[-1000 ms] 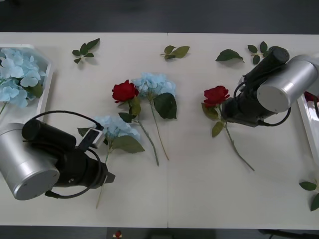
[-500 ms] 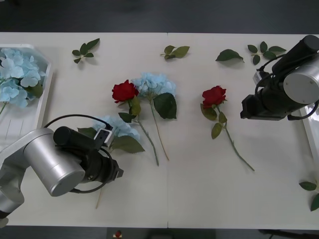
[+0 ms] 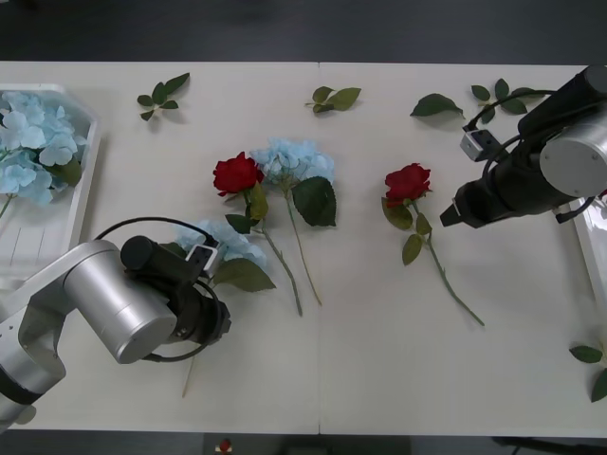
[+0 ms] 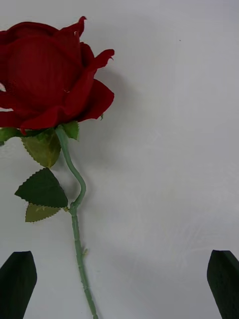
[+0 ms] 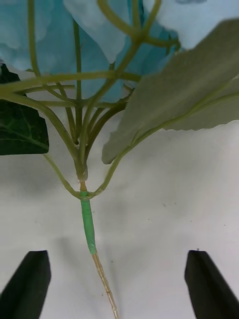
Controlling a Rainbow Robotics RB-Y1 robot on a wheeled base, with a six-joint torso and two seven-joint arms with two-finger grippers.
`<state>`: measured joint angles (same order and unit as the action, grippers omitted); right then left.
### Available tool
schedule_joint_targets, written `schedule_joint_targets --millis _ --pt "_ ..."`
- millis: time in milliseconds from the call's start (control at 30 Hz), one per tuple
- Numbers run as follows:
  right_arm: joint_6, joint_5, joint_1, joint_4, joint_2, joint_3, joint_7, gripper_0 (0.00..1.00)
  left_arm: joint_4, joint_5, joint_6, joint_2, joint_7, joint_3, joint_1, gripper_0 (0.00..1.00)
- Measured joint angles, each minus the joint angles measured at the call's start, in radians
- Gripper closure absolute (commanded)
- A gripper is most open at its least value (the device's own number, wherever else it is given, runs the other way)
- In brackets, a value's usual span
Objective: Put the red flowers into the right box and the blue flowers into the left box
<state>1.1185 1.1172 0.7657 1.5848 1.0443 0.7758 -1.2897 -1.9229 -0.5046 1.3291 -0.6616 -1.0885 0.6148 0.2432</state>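
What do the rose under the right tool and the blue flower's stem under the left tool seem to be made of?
The rose looks like fabric: matte, velvety petals with crisp cut edges; its leaves show stamped sawtooth rims. The blue flower's stem looks like plastic over a core, probably wire: the green sleeve ends and a thin tan strand continues. Both likely artificial.

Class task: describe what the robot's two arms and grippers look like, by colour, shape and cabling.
Both arms have fat silver cylindrical links leading to black wrist sections, with black cables looping alongside. The left gripper and right gripper each have two black, blunt-tipped fingers. A small white block sits on each wrist.
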Motion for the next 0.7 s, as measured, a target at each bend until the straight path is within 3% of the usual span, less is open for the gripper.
schedule_joint_targets --millis 67,433,633,700 --pt "-0.005 0.014 0.000 0.000 0.000 -0.007 -0.051 0.00 0.000 0.003 0.000 0.000 0.000 0.000 0.000 0.39" --pt "-0.036 -0.005 0.000 -0.025 -0.064 -0.023 -0.136 0.00 0.023 0.029 0.001 0.000 0.000 0.054 0.019 0.40" --pt "-0.036 -0.046 0.000 -0.100 -0.146 -0.023 -0.136 0.00 0.023 0.029 0.001 0.000 0.001 0.056 0.019 0.61" --pt "-0.036 -0.062 0.000 -0.123 -0.169 -0.023 -0.136 0.00 0.026 0.029 0.001 0.000 0.001 0.056 0.019 0.79"
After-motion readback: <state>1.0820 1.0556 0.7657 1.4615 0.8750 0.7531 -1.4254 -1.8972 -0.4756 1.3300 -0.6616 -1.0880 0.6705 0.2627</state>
